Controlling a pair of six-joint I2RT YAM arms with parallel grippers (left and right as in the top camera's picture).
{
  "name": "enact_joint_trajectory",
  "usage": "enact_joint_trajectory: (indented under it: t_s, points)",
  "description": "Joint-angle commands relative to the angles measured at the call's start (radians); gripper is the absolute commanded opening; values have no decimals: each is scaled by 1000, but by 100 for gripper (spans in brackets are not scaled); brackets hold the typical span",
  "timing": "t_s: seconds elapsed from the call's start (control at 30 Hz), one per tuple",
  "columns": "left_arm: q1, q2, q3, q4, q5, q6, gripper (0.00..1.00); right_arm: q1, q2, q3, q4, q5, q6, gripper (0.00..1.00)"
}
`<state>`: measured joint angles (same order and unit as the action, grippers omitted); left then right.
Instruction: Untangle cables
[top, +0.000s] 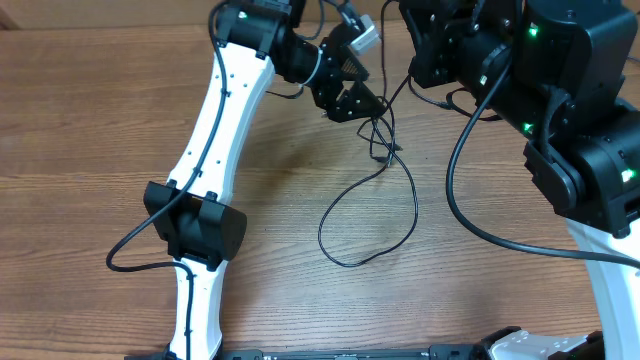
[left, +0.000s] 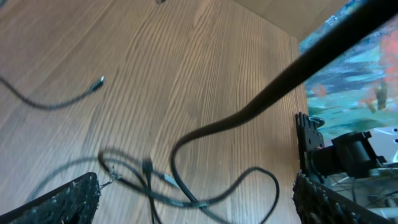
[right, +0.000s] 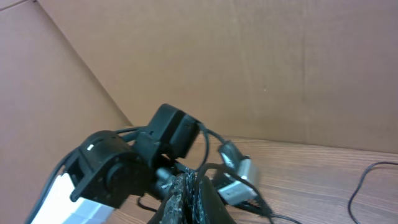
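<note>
**Cables knotted at mid-surface, left fingers wide above them**

Overhead, I see the thin black flexible cables (top: 372, 215) lying on the brown wood-grain surface (top: 100, 120). One large open loop sits toward the middle and narrows at its top into a small knot of crossing strands (top: 385, 150). The left arm's black fingers (top: 352, 95) hang just beside that knot, spread wide and holding nothing.

In the left wrist view, two rough, pebbled pads frame the bottom corners, and the knot lies on the wood between them. A separate strand ends in a small silver-tipped plug (left: 97, 83), well apart at the upper left. One cord rises out of focus toward the upper right, and I cannot tell what holds it up.

In the right wrist view, the right arm's fingers (right: 189, 199) are pressed together tip to tip. Thin cords pass close by, but I cannot tell whether one is pinched. Beyond them are the other arm's black wrist (right: 168, 134) and its grey-silver wrist camera (right: 239, 171).

I judge the step in hand to be picking one strand at the knot's edge. I would lower the left fingers around a single cord clear of the crossings and close on it squarely. Then I would draw slowly outward along the free loop, so slack feeds through instead of cinching. The cords look slick and limp, so a shallow pinch may slip.
</note>
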<state>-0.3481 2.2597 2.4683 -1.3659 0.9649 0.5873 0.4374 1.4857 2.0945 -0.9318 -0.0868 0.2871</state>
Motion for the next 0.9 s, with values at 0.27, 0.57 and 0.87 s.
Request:
enact_joint_trajectory:
  t_s: [0.27, 0.57, 0.87]
  points:
    - [1, 9, 1, 185, -267, -328, 100, -3, -26, 21, 53, -227, 61, 4]
    - [0, 9, 1, 208, -476, -375, 99, -3, -79, 22, 152, -277, 69, 4]
    - [9, 9, 1, 142, -774, -375, 99, -3, -133, 22, 173, -132, 63, 4]
